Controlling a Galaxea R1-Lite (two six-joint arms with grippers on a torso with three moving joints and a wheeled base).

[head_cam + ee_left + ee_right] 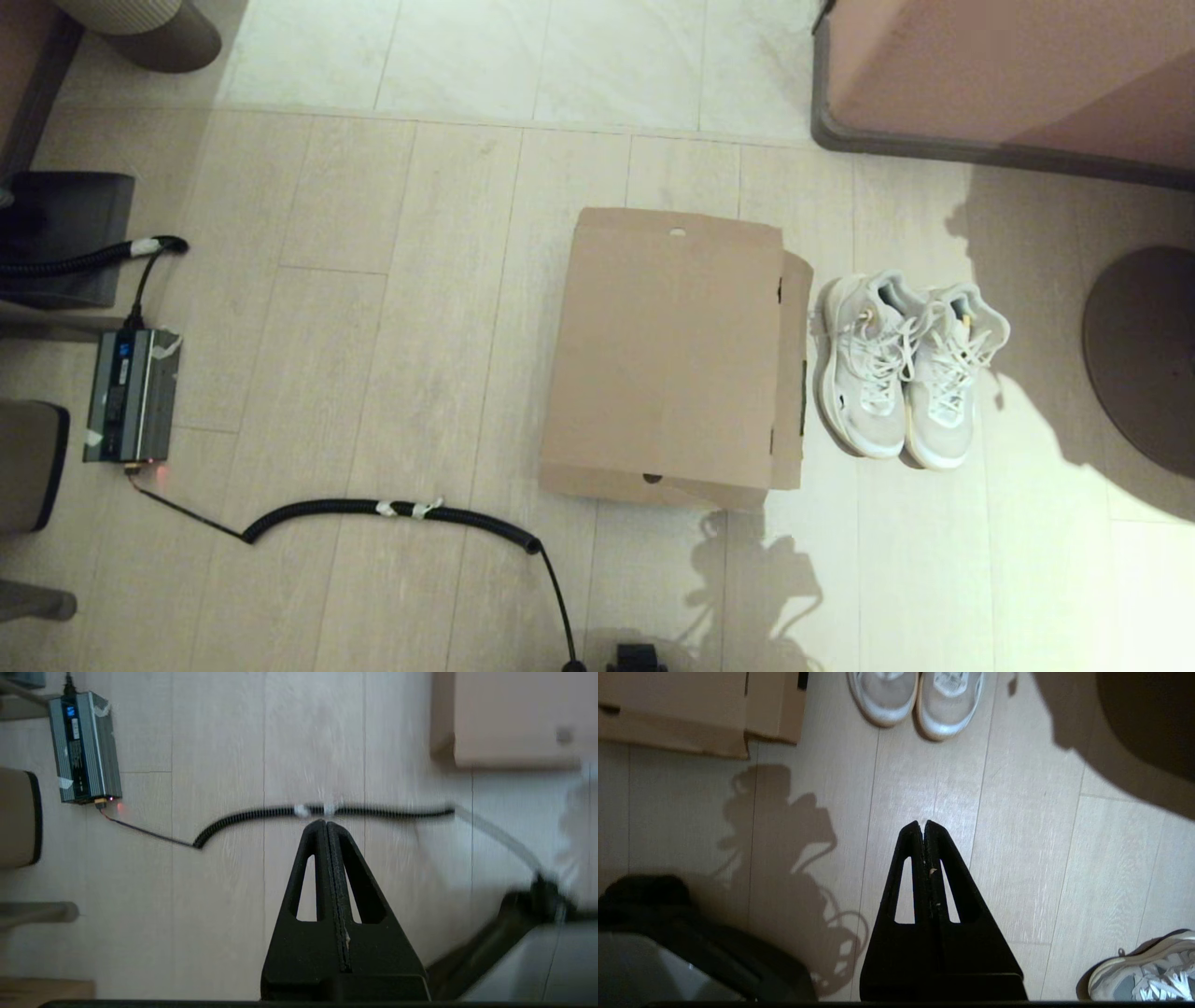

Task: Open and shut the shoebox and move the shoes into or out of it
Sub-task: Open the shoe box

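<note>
Cardboard shoebox [667,359] lay closed on the floor [392,308], shoes [906,369] just beside at 3 o'clock.
Hung above bare floor, well apart from both: left pincer [326,822] and right pincer [922,823], pressed together, holding nothing.

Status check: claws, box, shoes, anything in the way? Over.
Left claw shut, empty, above the coiled cable. Right claw shut, empty, over bare floor. Shoebox closed; shoes side by side beside it on the floor. Nothing blocking them.
</note>
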